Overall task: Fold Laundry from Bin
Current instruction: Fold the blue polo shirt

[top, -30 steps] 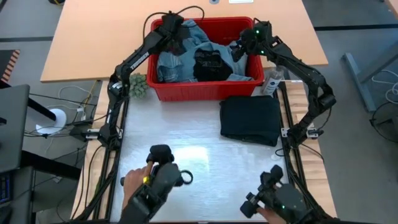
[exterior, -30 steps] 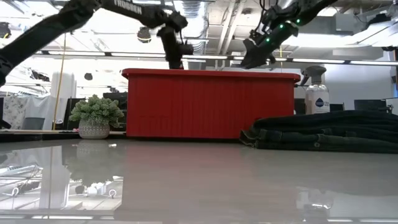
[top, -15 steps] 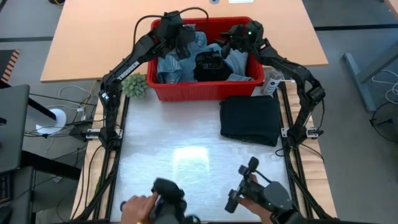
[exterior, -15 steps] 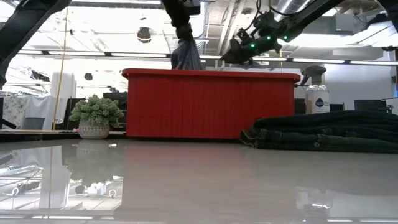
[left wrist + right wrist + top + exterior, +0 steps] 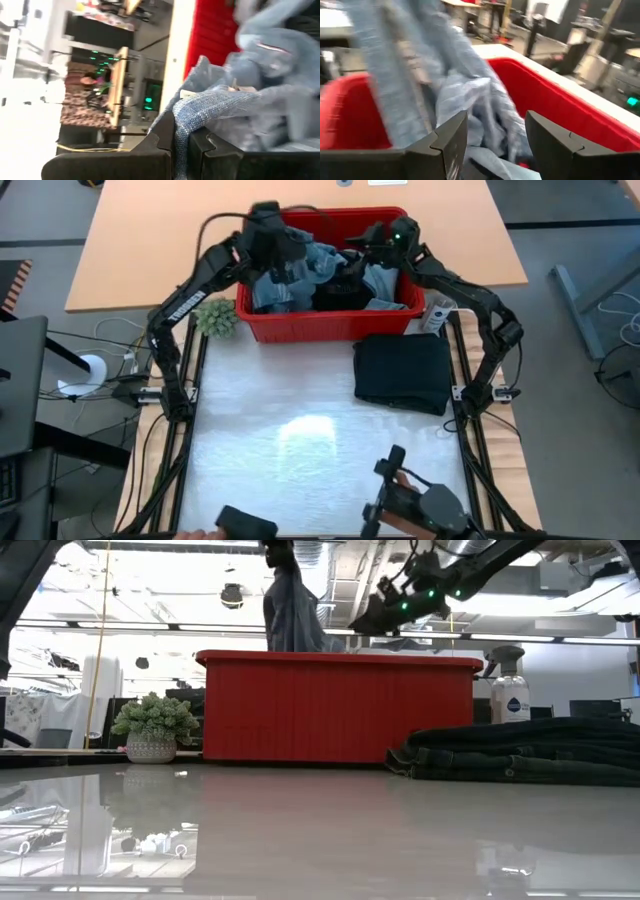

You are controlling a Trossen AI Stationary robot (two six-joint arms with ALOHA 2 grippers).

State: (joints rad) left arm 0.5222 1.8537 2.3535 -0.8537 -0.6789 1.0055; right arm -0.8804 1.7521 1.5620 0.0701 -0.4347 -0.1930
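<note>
Laundry folding, early stage: one dark garment (image 5: 402, 372) folded on desk (image 5: 300, 450).
Left fingers (image 5: 181, 145) pinching denim piece (image 5: 289, 615) above bin (image 5: 340, 705); right fingers (image 5: 491, 137) spread; more laundry (image 5: 345, 285) remaining.

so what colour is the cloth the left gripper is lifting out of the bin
Light blue denim, pinched in the left gripper; clearest in the left wrist view.

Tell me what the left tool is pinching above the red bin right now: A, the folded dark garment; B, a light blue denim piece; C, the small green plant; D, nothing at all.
B: the left tool is shut on a light blue denim piece, which hangs up out of the bin, while the folded dark garment lies on the table.
</note>
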